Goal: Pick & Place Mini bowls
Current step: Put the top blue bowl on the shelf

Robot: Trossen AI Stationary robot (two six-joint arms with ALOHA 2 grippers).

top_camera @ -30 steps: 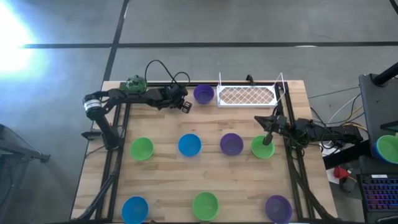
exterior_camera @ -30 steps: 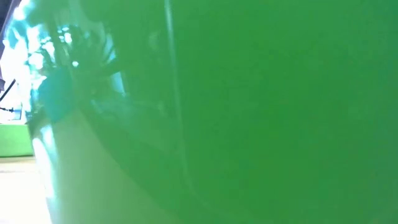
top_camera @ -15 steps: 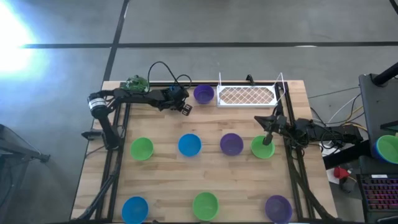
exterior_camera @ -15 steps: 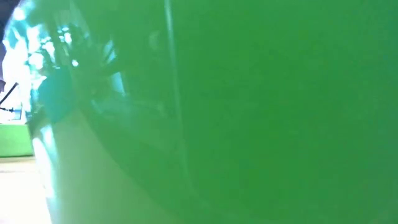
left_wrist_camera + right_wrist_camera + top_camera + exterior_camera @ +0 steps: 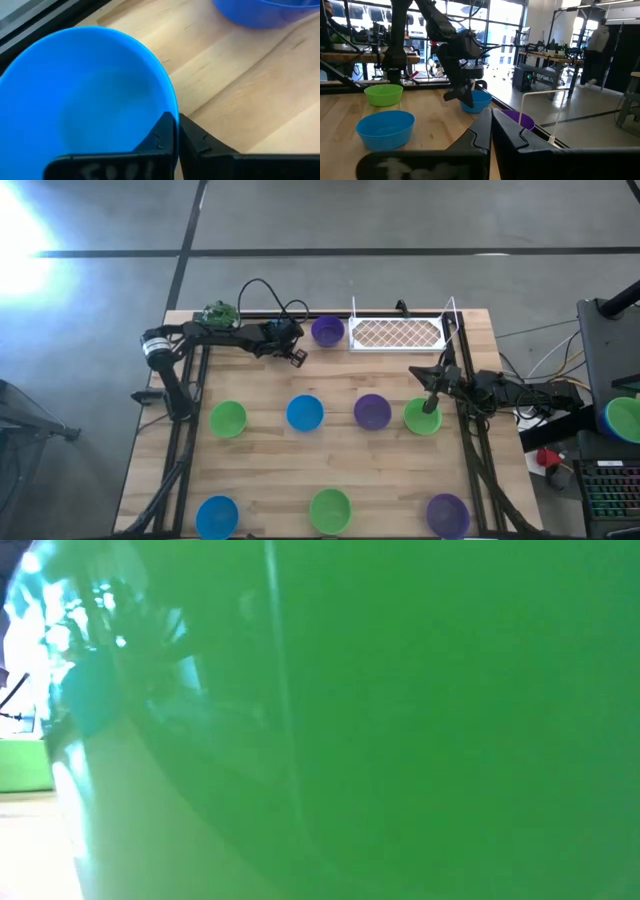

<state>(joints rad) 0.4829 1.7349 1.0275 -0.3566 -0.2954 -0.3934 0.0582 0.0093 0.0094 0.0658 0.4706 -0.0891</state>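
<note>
Now the left gripper [image 5: 176, 131] is pinching a blue bowl [image 5: 85, 100] by its rim.
Being light, stiff and slick, the bowl is likely suiting that thin-edge grip; the right gripper [image 5: 491, 131] is idling, jaws closed, empty.

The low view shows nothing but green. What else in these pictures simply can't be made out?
- Low view: a green surface against the lens hides the table.
- High view: the blue bowl pinched by the left end effector is hidden under that arm.
- High view: the bottom edge cuts off the corner purple bowl.
- Right wrist view: the green bowl under the shut right end effector is out of frame.
</note>
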